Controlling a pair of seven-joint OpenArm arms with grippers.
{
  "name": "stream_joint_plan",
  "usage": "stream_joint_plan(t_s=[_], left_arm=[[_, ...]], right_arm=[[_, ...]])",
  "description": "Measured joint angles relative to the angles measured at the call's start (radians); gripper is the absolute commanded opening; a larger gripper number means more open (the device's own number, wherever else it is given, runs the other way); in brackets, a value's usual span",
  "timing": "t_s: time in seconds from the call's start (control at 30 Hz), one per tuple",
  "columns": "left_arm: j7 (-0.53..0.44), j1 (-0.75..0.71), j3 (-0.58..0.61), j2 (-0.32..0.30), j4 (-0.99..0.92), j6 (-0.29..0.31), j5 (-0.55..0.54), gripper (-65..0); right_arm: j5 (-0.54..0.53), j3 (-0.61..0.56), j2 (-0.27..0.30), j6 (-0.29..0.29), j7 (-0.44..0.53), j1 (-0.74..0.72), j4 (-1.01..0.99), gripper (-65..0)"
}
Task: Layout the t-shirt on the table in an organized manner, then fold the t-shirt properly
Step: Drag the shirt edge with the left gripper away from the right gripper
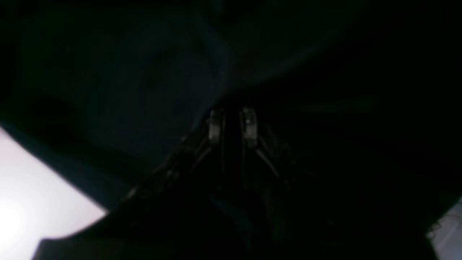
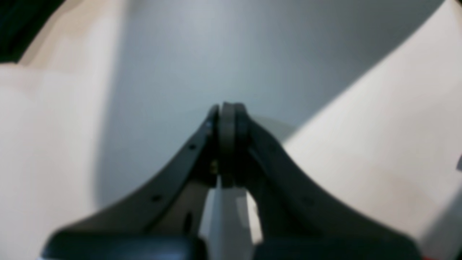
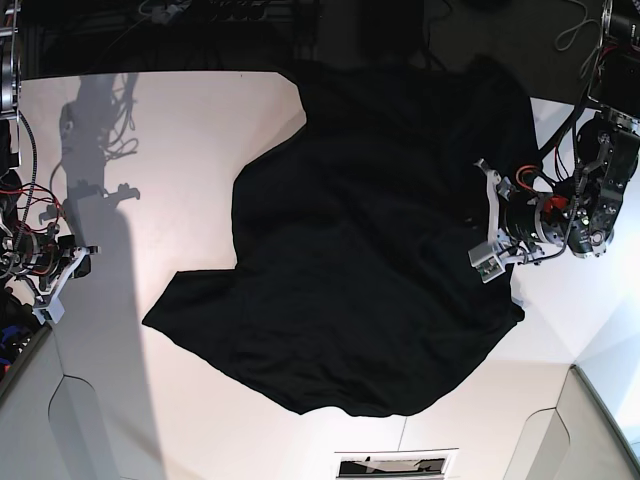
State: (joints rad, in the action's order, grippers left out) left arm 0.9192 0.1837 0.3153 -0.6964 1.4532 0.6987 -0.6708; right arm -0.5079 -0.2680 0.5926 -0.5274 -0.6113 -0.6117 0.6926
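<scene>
Left gripper [image 1: 232, 124] pinches a fold of the t-shirt [image 3: 370, 250], its fingers [image 1: 215, 127] nearly together with dark cloth between them (the wrist view is very dim). Black and spread wide, the t-shirt lies rumpled across the table [image 3: 200, 150]. Off at the table's edge, the right gripper [image 2: 227, 122] is closed on nothing.

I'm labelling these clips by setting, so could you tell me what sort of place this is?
Probably a robotics lab or test bench: a bare white table holding a black t-shirt, two arm mounts at its sides, and loose cables against a dark backdrop.
</scene>
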Motion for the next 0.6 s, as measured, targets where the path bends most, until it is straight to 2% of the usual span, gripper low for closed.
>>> stream_joint_plan(t_s=[0.17,0.27,0.37,0.5,0.6], left_arm=[[-0.003,0.019,0.0,0.013,-0.068,-0.002,0.002,-57.4],[-0.011,0.019,0.0,0.023,-0.102,-0.002,-0.003,-57.4],[-0.024,0.021,0.0,0.021,-0.122,-0.002,-0.015,-57.4],[-0.027,0.016,-0.002,0.02,-0.123,-0.002,-0.018,-57.4],[-0.027,0.016,-0.002,0.02,-0.123,-0.002,-0.018,-57.4]], right_arm=[[-0.05,0.134,-0.022,0.004,-0.095,0.037,0.128,-65.0],[-0.055,0.239,-0.069,0.006,-0.077,0.016,0.183,-65.0],[-0.062,0.271,-0.134,0.0,-0.05,-0.018,0.194,-65.0],[0.057,0.268,-0.243,-0.002,-0.035,0.001,0.182,-65.0],[0.161,0.268,-0.292,-0.004,0.018,0.002,0.134,-65.0]])
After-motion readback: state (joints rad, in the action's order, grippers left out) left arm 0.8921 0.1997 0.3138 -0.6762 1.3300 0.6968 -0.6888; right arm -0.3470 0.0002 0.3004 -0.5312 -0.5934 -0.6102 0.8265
